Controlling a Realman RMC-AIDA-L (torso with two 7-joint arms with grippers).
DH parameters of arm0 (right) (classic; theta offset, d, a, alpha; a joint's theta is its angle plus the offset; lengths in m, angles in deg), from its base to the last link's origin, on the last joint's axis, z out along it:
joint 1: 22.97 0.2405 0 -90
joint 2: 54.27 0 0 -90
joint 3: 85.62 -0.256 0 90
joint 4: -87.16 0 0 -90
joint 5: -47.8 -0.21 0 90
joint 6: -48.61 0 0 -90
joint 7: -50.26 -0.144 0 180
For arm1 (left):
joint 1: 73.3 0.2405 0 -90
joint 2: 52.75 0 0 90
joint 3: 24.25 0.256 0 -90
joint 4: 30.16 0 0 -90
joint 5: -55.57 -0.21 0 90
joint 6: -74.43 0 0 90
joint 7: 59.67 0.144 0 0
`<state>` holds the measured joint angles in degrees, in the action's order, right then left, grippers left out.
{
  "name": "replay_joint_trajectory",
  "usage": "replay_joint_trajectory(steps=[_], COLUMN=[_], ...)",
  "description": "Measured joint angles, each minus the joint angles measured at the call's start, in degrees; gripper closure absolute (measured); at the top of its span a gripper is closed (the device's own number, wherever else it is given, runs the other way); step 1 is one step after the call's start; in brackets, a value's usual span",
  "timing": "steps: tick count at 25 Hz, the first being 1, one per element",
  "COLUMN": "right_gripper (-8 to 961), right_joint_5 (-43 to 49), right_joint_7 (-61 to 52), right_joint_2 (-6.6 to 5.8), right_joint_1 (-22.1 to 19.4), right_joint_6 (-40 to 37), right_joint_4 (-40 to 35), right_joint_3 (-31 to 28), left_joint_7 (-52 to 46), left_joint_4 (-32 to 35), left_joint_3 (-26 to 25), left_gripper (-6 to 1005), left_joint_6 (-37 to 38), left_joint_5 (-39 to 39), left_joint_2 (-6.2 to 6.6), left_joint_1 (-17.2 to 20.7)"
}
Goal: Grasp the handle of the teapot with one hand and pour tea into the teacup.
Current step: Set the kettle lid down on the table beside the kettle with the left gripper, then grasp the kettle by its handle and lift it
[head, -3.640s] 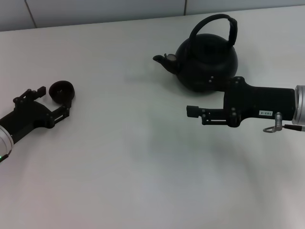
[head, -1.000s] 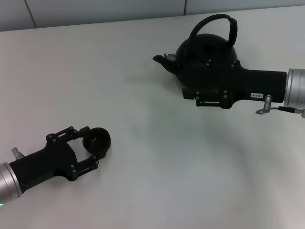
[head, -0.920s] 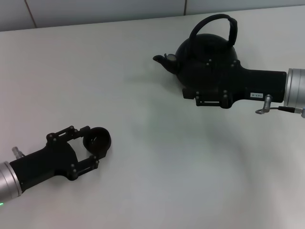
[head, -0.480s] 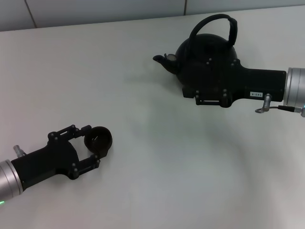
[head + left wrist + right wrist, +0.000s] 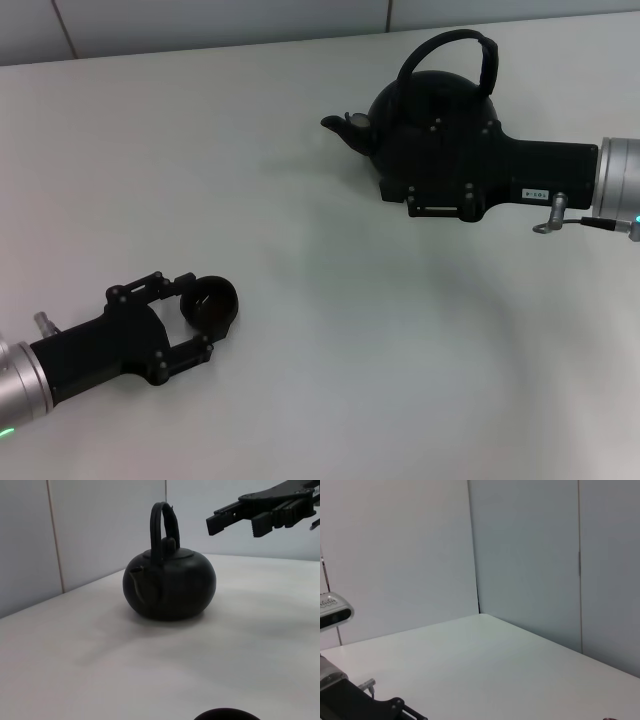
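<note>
The teapot [image 5: 432,125] stands upright at the far right of the white table [image 5: 330,330], spout pointing toward the robot's left, with its arched handle [image 5: 487,58] free above the lid. The right gripper [image 5: 260,516] hovers in front of the pot's body, above the table, fingers spread apart and touching nothing. Well apart at the near left, the left gripper [image 5: 200,315] holds the small teacup [image 5: 211,303] clamped between its fingers.

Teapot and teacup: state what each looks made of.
The teapot: matte black with a dull, slightly grainy sheen, probably cast iron, possibly dark ceramic. The teacup: the same black with some gloss inside, likely matching material; the pictures cannot settle it.
</note>
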<state>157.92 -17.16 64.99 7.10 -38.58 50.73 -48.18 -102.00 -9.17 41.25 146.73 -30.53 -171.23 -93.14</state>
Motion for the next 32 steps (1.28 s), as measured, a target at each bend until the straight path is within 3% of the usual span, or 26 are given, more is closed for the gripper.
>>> replay_joint_trajectory(steps=[23,25,32], right_gripper=[202,202,202], right_joint_5=[0.01,0.01,0.01], right_joint_7=[-0.51,-0.54,-0.83], right_joint_2=[0.11,0.15,0.21], right_joint_1=[0.07,0.08,0.09], right_joint_6=[-0.12,-0.08,-0.05], right_joint_4=[0.63,0.71,0.76], right_joint_3=[0.69,0.70,0.71], left_joint_7=[-3.72,-3.76,-5.05], left_joint_4=[0.59,1.63,3.56], left_joint_3=[0.18,-0.11,-0.38], left_gripper=[244,170,167], left_joint_6=[0.05,0.84,1.32], left_joint_5=[-0.01,0.10,0.29], left_joint_2=[0.09,0.09,0.20], left_joint_1=[0.68,1.15,2.18])
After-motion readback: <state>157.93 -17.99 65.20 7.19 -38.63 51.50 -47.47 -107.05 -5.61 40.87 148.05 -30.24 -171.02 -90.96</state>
